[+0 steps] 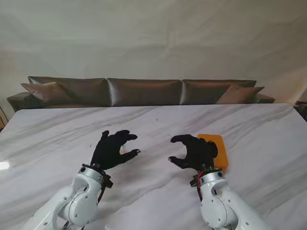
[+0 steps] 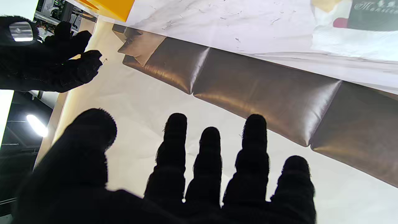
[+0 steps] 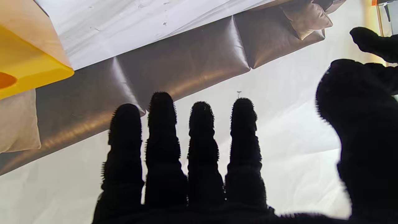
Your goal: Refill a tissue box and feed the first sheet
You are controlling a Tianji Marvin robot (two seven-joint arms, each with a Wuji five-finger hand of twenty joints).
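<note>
An orange tissue box point(image 1: 219, 146) lies on the white marble table point(image 1: 158, 120) on the right, its near left part hidden behind my right hand point(image 1: 195, 152). That hand hovers open, fingers curled apart, holding nothing. My left hand point(image 1: 111, 151) hovers open to the left of it, palm toward the right hand, also with nothing in it. The left wrist view shows my left hand point(image 2: 202, 174) spread, the right hand point(image 2: 46, 65), a corner of the box point(image 2: 108, 7) and a white tissue pack point(image 2: 351, 37) with a dark label. In the right wrist view the box point(image 3: 31, 65) lies beyond my right hand's point(image 3: 186, 161) spread fingers.
A brown leather sofa point(image 1: 144, 91) with cushions runs along the table's far edge, in front of a pale wall. Only a small bit of the tissue pack shows in the stand's view.
</note>
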